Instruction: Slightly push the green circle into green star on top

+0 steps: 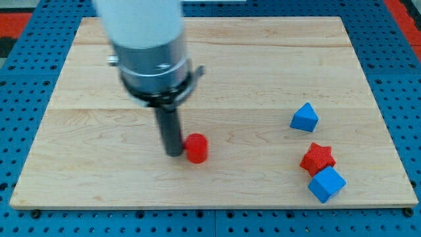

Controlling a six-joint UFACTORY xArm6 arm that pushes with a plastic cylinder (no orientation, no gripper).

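No green circle and no green star show in the camera view; the arm's white and grey body covers the board's upper left. My tip [174, 153] rests on the wooden board [263, 72] just left of a red cylinder [196, 148], touching or almost touching it.
A blue triangle block [304, 118] lies at the view's right. Below it a red star [318, 158] sits against a blue cube [326, 184] near the board's bottom right edge. A blue pegboard [20, 85] surrounds the board.
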